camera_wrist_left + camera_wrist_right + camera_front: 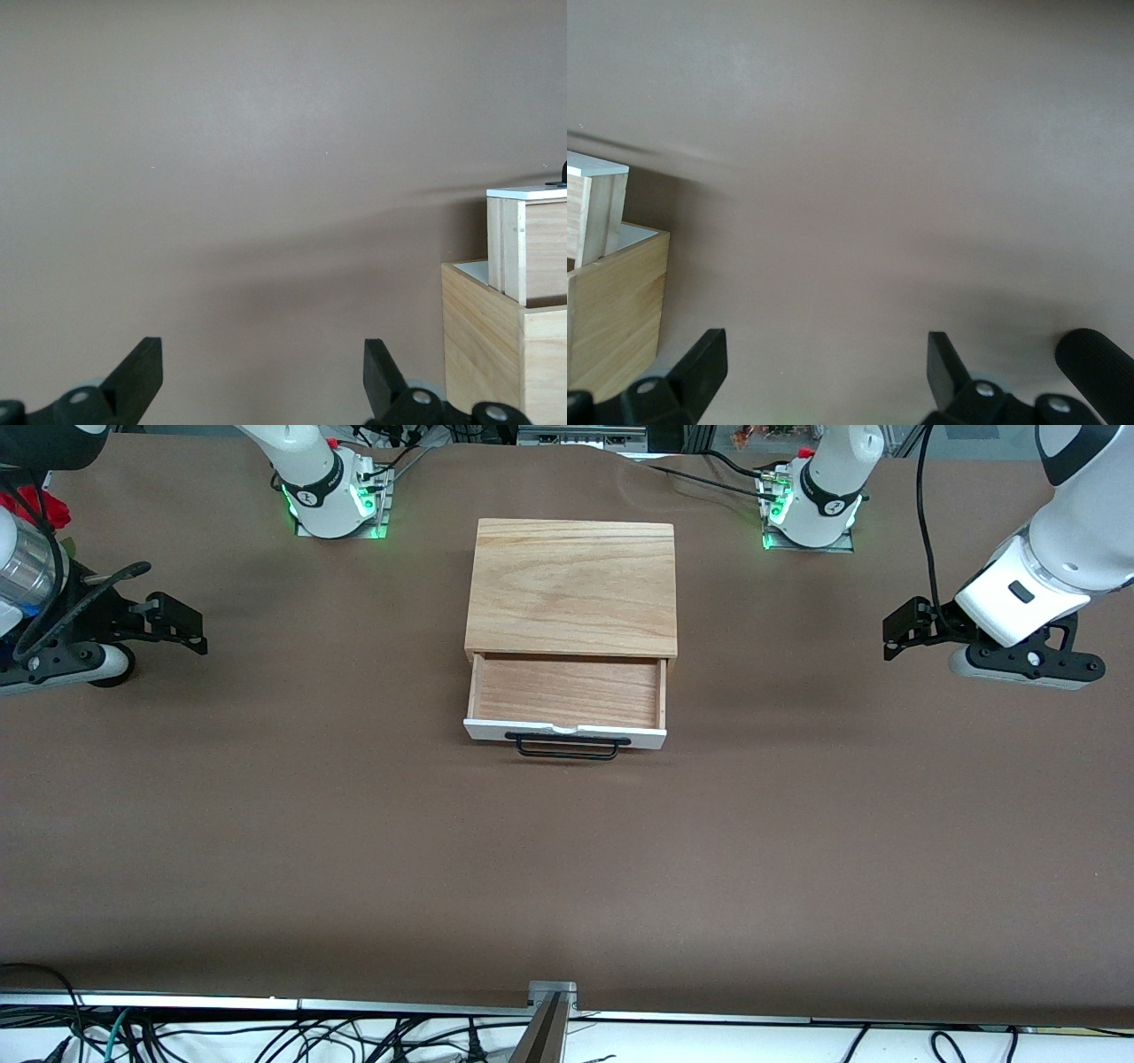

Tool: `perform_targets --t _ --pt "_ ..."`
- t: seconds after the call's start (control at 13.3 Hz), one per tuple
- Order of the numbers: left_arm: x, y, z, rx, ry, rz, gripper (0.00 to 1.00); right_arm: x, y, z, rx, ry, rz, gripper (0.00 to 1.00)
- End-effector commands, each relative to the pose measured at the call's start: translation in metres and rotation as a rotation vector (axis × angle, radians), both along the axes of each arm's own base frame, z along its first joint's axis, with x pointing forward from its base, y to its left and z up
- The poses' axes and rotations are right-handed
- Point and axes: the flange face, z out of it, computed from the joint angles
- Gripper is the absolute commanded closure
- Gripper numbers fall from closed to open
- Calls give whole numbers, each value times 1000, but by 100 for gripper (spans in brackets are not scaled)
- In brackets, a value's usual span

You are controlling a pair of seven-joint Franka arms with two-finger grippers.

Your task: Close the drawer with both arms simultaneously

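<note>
Drawer point(567, 695) and housing sit in the middle of the brown bench point(354, 841), midway between the two arms' ends. The drawer is pulled out of the light-wood box point(571, 589) toward the front camera, so its bare wooden floor shows, and its white front panel point(564, 734) with the thin black wire handle point(567, 746) faces that camera.

The left gripper point(890, 633) hangs above bare bench toward the left arm's end, well apart from the drawer and touching nothing. In the left wrist view its two black fingers point(137, 376) stand spread wide with only brown bench between them, and the box corner point(496, 345) with the drawer's side point(523, 239) sticking out of it shows at the frame's edge.

The right gripper point(197, 638) hangs above bare bench toward the right arm's end, likewise well apart from the drawer and holding nothing. Its fingers point(700, 363) are also spread wide in the right wrist view, with the box point(616, 310) and the protruding drawer's side point(594, 217) off at the edge.

Both grippers point almost straight down at the bench, one at either end. Each arm's base point(332, 491) stands at the bench edge farthest from the front camera, one to each side of the box.
</note>
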Motion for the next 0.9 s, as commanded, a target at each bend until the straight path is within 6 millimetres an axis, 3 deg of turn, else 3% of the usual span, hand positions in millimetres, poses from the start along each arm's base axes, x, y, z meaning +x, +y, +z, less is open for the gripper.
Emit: perform_targets --t 0.0,0.82 --pt "-3 1 4 22 -3 -6 0 -6 0 4 1 6 -11 0" --pt "-3 -1 4 23 -3 -4 0 -7 4 5 -2 5 -26 0"
